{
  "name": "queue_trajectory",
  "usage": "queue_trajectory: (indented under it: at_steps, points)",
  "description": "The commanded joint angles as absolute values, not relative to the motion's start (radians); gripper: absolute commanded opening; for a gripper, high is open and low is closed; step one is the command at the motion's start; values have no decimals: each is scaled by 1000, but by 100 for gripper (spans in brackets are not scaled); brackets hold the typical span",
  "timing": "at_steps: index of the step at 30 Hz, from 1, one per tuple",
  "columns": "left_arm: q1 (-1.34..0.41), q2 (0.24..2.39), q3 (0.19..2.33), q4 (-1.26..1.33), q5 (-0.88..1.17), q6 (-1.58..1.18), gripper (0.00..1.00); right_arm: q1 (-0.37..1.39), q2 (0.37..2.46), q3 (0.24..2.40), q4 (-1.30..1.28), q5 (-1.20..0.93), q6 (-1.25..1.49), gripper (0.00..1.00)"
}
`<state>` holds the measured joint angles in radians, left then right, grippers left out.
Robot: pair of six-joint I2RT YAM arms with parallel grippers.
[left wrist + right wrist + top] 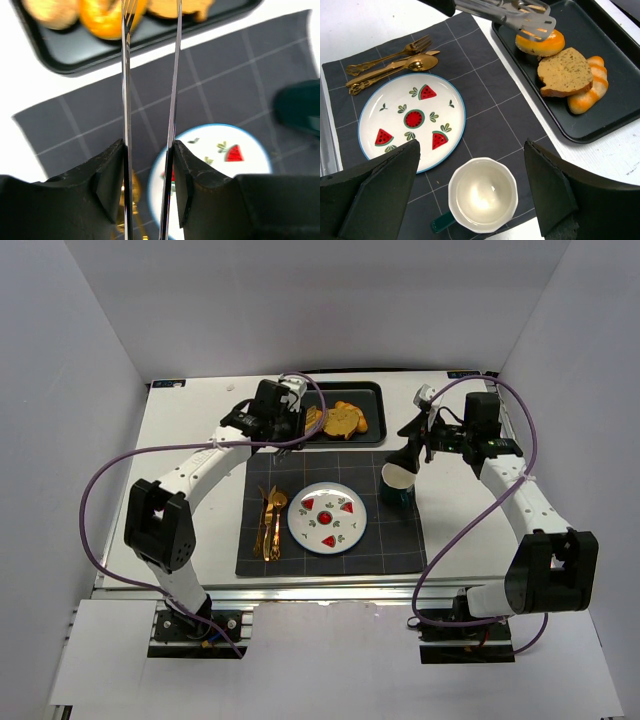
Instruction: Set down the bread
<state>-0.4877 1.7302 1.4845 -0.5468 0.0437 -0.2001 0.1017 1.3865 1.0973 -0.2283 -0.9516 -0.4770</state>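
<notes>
We take the dark grid-lined placemat (485, 115) as the landmark for all 8 entries.

1. Tray (585, 25): black and shallow, off the placemat, just beyond its far edge on the white table (200, 425).
2. Bread (340, 420): 4 pieces, all lying in the tray past the placemat's far edge. The round bun (540, 44) lies toward the placemat's left side, and the brown slice (565, 72) sits beside it. The glazed roll (590, 92) touches the slice on the side toward the placemat's right.
3. Tongs (126, 100): metal, reaching from above the placemat's far edge out over the tray. The 2 arms stand a narrow gap apart, partly open, with nothing clamped between them. The tips hang over the bun, and we cannot tell whether they touch it.
4. Left gripper (148, 170): above the placemat's far edge, left of centre. Its fingers press on both arms of the tongs.
5. Right gripper (471, 170): above the placemat's far right corner, jaws spread wide, holding nothing.
6. Cup (481, 195): white inside and teal outside. It stands upright on the placemat's far right corner, below the right gripper.
7. Plate (385, 112): white with a blue rim and a watermelon pattern, at the placemat's centre.
8. Gold cutlery (390, 65): on the placemat's left strip, between its left edge and the plate.
</notes>
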Motion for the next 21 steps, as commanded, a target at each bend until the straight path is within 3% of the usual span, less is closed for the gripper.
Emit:
queue_trajectory:
  at_steps: [1,21]
  points:
    - [-485,1729,1539,-577,-55,-117,51,97,1377,1104,-190,-994,-453,88]
    - [-495,1867,1612,-600,-140,40,53,87,1396,1114,-199,-1019,-437,88]
